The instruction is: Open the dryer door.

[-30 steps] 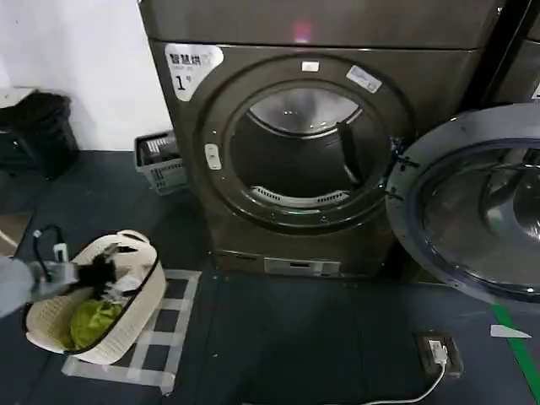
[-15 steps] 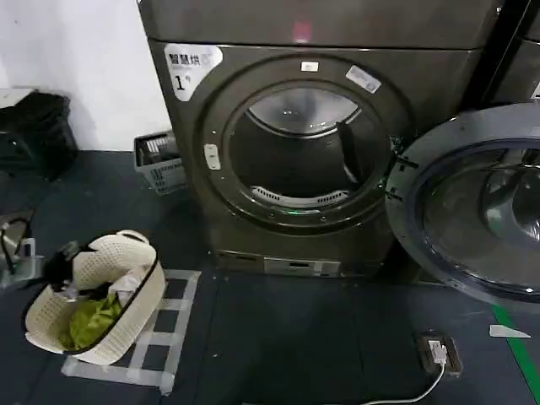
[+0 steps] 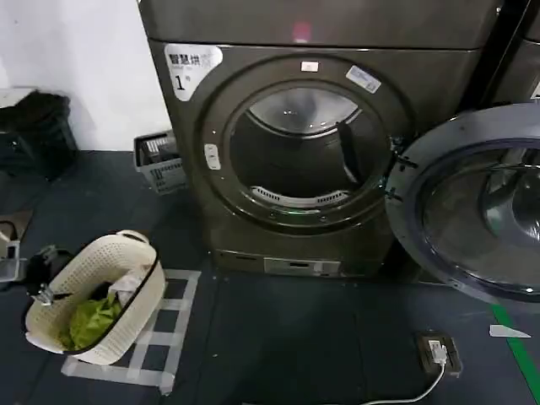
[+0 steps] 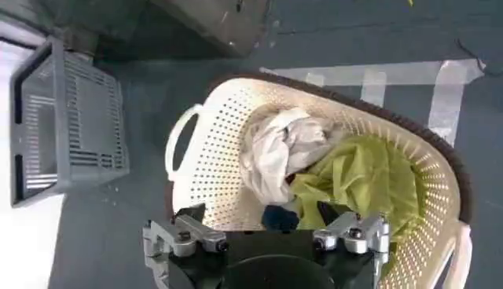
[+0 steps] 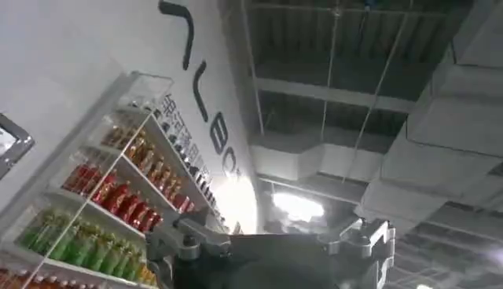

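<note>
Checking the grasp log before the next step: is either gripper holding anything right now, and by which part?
Nothing is held. The left gripper hangs open above the laundry basket, its fingers touching nothing. The right gripper points up at the ceiling, open and empty.

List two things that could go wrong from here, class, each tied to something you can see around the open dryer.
1. The dryer door hangs wide open to the right of the dryer; a passing arm might knock it.
2. The left gripper, open, hovers over the laundry basket and could snag the clothes inside.
</note>
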{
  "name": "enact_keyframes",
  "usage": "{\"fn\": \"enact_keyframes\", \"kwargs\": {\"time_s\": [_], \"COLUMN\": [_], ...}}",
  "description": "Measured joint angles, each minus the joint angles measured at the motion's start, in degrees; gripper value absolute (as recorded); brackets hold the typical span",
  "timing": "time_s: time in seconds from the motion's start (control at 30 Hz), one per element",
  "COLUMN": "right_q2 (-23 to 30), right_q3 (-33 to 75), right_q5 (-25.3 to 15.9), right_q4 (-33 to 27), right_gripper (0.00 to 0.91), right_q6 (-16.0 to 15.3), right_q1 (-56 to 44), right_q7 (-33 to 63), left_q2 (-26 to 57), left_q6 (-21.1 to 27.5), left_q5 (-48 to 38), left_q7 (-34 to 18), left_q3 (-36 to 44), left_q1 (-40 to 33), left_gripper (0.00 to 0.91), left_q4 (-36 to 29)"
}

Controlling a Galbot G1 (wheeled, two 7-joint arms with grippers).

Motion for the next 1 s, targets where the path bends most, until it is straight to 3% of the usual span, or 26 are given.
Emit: {"fn": "enact_keyframes", "kwargs": {"time_s": [1.0], "right_q2": [0.9], "right_q3": [-0.1], "right_q5": [-0.1], "right_q4": [0.6], "right_gripper": [0.907], "right_q6": [0.1], "right_q1": [0.0], "right_q7": [-0.1], "left_q2": [0.2], "left_q6": [-1.9], "left_q5": [2.6], "left_q7": [0.8], "left_q3": [-0.1], "left_q1": [0.1], "left_gripper": [0.907], "left_q4": [1.7]}}
